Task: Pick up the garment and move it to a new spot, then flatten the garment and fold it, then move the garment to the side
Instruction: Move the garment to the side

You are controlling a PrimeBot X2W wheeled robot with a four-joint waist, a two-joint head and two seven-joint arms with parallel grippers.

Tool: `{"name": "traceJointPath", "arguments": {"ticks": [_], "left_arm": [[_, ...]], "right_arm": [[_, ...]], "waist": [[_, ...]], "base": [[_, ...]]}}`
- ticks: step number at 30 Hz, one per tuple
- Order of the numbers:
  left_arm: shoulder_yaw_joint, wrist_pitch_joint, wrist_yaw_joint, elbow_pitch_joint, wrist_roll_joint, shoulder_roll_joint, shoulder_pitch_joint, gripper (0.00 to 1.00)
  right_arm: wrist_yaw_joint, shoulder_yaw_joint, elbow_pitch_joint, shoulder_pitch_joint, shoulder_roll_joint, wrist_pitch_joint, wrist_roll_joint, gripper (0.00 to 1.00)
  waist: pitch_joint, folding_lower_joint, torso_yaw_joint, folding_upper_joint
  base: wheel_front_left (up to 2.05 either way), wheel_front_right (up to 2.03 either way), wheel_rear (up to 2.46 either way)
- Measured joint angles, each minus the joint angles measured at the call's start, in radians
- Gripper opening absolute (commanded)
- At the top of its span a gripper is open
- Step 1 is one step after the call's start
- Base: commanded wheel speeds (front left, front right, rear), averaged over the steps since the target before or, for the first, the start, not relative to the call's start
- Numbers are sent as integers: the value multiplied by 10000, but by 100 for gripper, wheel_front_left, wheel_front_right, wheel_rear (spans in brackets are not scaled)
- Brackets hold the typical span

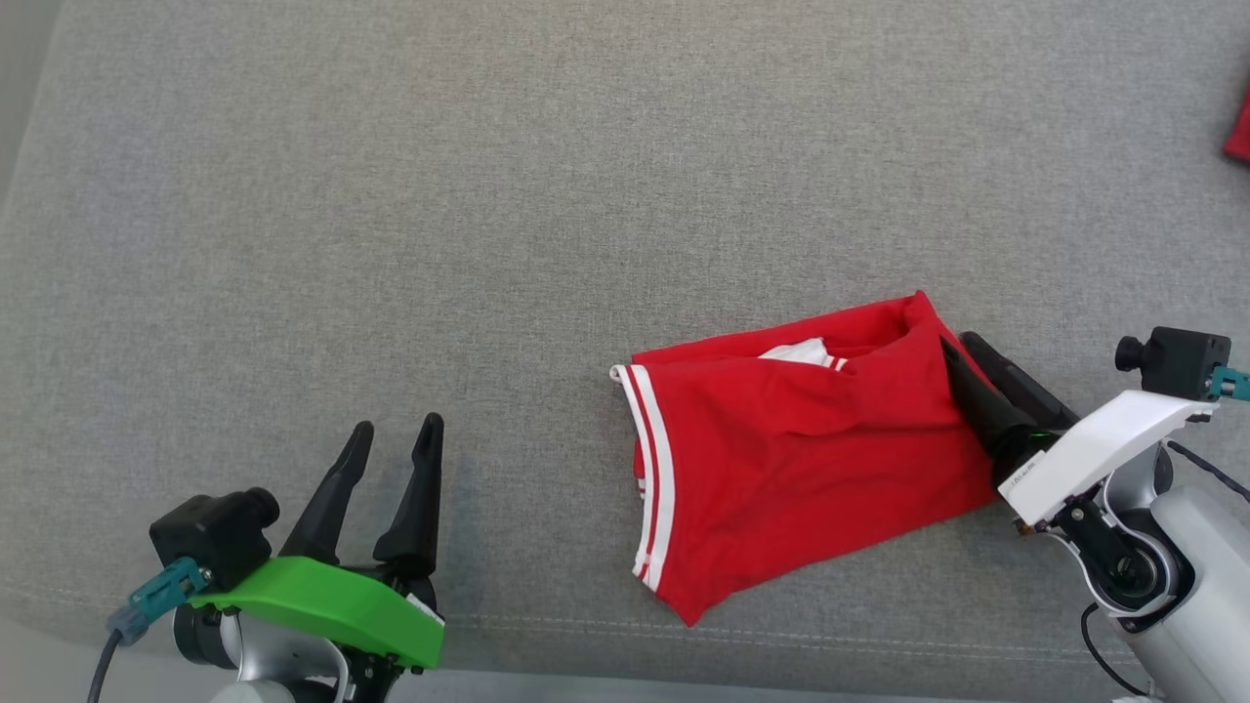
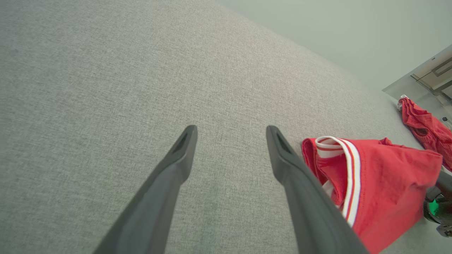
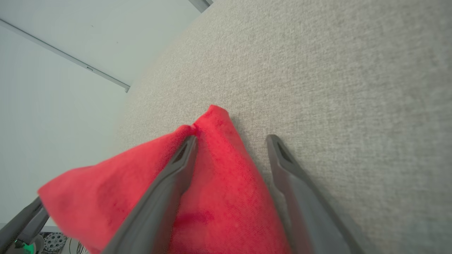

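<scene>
Right hand (image 1: 957, 342) spread astride garment (image 1: 801, 459) corner, long axis crosswise — striped hem (image 1: 652, 478) leftward

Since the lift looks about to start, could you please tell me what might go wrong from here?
1. The right pincer straddles only a raised fold at the edge of the red garment, jaws apart. It may pinch just one layer, which could slip out.
2. The garment lies loosely folded, so lifted by that one edge it would likely hang bunched.
3. The left pincer is open and apart from the cloth, giving no support.
</scene>
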Motion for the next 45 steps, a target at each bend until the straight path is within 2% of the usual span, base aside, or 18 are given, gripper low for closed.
{"name": "traceJointPath", "arguments": {"ticks": [9,25,36,45], "left_arm": [[12,113,2,8,-27,42,320,100],[-109,299,4,-48,-21,98,332,100],[-339,397,4,-90,-19,-8,331,100],[-439,395,4,-111,-21,-148,303,100]], "right_arm": [[0,40,-107,-4,-38,-614,38,100],[0,1035,-314,360,-589,-495,464,100],[2,1423,-604,425,-895,-364,587,100],[13,1519,-479,-112,-1093,-176,759,100]], "waist": [[-71,0,-439,0],[-118,0,-774,0],[-55,0,-585,0],[124,0,-291,0]], "base": [[0,0,0],[0,0,0],[0,0,0],[0,0,0]]}}
